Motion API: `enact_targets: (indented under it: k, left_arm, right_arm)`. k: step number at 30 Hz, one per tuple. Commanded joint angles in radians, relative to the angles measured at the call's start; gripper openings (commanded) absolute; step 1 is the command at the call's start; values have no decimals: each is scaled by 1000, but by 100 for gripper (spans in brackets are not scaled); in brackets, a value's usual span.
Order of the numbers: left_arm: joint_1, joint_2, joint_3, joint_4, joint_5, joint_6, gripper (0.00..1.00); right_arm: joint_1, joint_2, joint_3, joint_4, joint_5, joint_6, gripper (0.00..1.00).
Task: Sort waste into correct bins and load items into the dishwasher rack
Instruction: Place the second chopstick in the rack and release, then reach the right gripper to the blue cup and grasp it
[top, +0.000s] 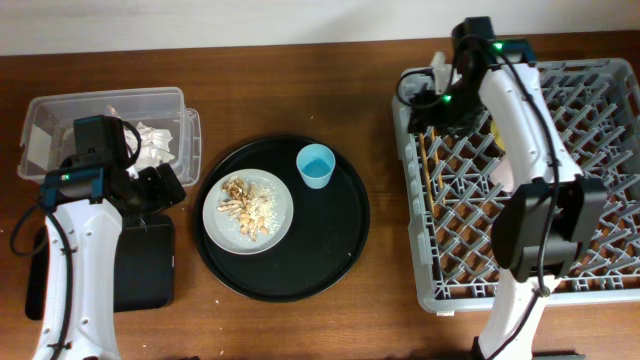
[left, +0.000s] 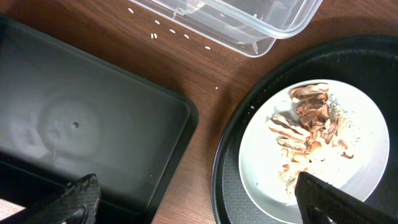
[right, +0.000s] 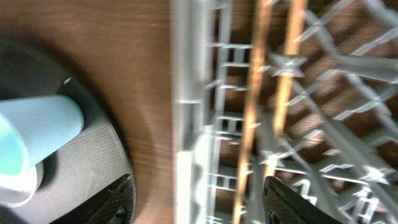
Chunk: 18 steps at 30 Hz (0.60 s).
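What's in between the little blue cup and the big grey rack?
Just the round black tray's rim and a strip of bare wooden table, seen in the overhead view between blue cup and rack.

Overhead above table (top: 300, 90); close downward wrist views, both with round tray (top: 342, 245).

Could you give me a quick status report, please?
Left gripper open, empty. Right gripper open over dishwasher rack; chopsticks inside. Plate with food scraps, light-blue cup on round black tray. Nothing blocking.
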Motion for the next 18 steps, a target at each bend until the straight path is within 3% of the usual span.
enact_targets:
  k: [1,5,7,9,11,16,18]
  left_arm:
    - [2,-2,-1,0,-8,-10,99]
    - [2,-2,-1,0,-8,-10,99]
    - [2,-2,-1,0,-8,-10,99]
    - [2,-2,-1,0,-8,-10,100]
    - [2,-2,-1,0,-8,-10,99]
    - [2,-2,-1,0,-8,-10,99]
    - [2,-2,-1,0,-8,-10,99]
  right_arm:
    - [111,-37,-5,19,-43,6,66]
    - [372,-60,-5,141,-14,58,70]
    - [514,-34,-5,220,191,145,75]
    - [621,3,-5,279,283,175,74]
    - [656,48,-5,308,356,220,66]
    - [652,132,-5,307,407,269,62]
    - [651,155,-5,288,407,269,50]
